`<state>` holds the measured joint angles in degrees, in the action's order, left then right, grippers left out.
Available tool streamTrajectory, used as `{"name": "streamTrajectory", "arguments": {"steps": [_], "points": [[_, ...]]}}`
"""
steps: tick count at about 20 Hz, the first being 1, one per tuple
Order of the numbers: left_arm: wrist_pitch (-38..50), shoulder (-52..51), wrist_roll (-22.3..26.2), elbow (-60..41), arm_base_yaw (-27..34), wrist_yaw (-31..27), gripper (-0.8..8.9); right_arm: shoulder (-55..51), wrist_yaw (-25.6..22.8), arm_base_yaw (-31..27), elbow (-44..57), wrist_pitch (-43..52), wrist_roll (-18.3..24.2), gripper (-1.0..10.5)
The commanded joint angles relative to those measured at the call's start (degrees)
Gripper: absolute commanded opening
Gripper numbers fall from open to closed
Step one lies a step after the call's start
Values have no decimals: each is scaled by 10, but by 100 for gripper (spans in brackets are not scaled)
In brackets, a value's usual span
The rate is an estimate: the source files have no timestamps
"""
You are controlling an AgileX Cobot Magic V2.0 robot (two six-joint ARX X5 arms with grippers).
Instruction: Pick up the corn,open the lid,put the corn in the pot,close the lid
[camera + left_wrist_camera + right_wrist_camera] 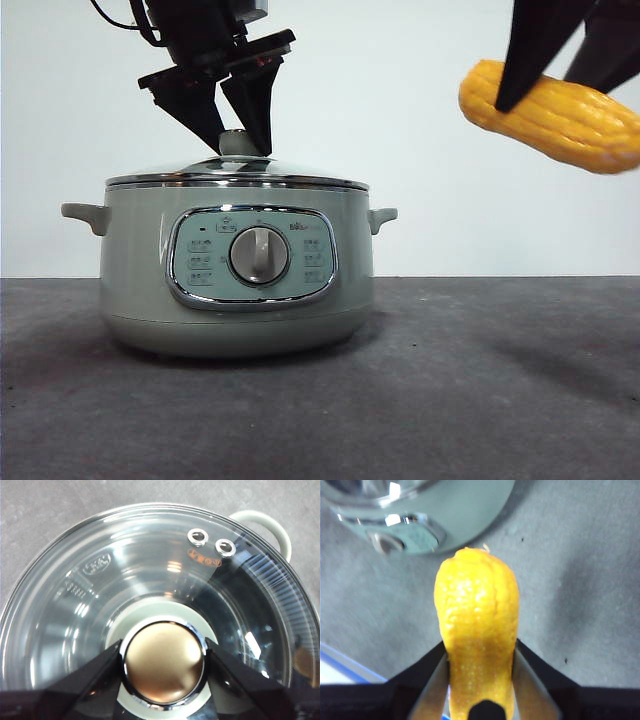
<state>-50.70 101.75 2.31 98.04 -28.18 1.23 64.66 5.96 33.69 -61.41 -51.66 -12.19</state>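
The sage-green pot [140, 270] stands left of centre with the glass lid [290, 172] resting on it. My left gripper [238, 135] comes down from above, and its jaws press on both sides of the lid's knob [164, 662]. The left wrist view looks through the lid [150, 580] into the pot, with one side handle [270, 525] beyond the rim. High at the right, well clear of the table, the yellow corn [550, 115] hangs tilted in my right gripper [555, 75], which is shut on it. The right wrist view has the corn [476, 625] between the jaws and the pot [465, 515] beyond.
The dark grey table [480, 380] stretches out to the right of the pot beneath the held corn. A white wall stands behind. A blue and white edge [340, 665] shows in a corner of the right wrist view.
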Motion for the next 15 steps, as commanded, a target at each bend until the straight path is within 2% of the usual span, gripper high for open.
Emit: {"name": "streamTrajectory", "arguments": {"steps": [1,3,8,10,15], "points": [[6,-38,10,0,2,0,-9,22,0,1,-35,7,-13,-12],[6,-62,10,0,6,0,-9,50,8,1,-78,4,-13,-12],[-6,-134,26,0,40,-43,-9,166,39,1,-225,-3,-11,-12],[-24,-164,34,0,70,-43,-9,229,60,4,-296,-10,-5,-12],[-63,-217,42,0,166,-42,-9,389,60,25,-450,-24,13,-12]]}}
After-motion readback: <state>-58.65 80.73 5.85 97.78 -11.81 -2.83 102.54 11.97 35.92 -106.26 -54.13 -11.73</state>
